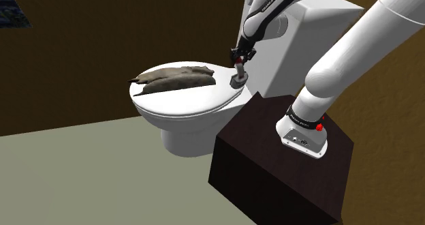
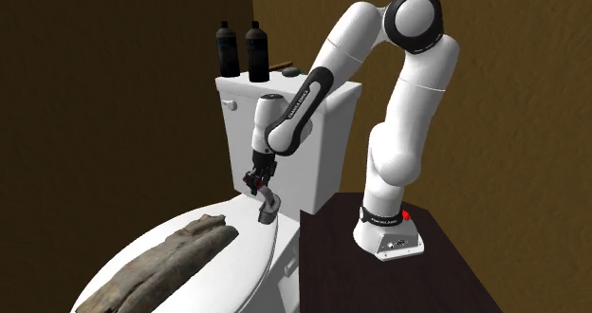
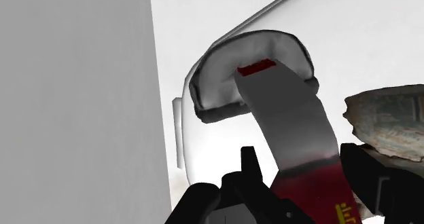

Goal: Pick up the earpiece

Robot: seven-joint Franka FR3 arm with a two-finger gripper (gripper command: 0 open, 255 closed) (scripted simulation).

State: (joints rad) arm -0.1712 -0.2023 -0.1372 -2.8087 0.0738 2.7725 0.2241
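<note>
The earpiece (image 3: 285,114) is a grey curved band with a red lower part and a grey, white-lined cup at its far end. My gripper (image 3: 299,182) is shut on its band, one black finger (image 3: 248,165) on each side. In the shoulder view the gripper (image 1: 240,58) holds the earpiece (image 1: 238,78) over the right rim of the white toilet lid (image 1: 184,101). The second exterior view shows the gripper (image 2: 256,180) pointing down, with the earpiece (image 2: 267,210) hanging by the lid's back edge (image 2: 275,249). Whether its cup touches the lid I cannot tell.
A brown-grey crumpled cloth-like thing (image 1: 174,79) lies across the lid. The white tank (image 2: 285,131) rises right behind the gripper, with two black bottles (image 2: 242,47) on top. My dark stand (image 1: 279,162) adjoins the toilet. Brown walls enclose the corner.
</note>
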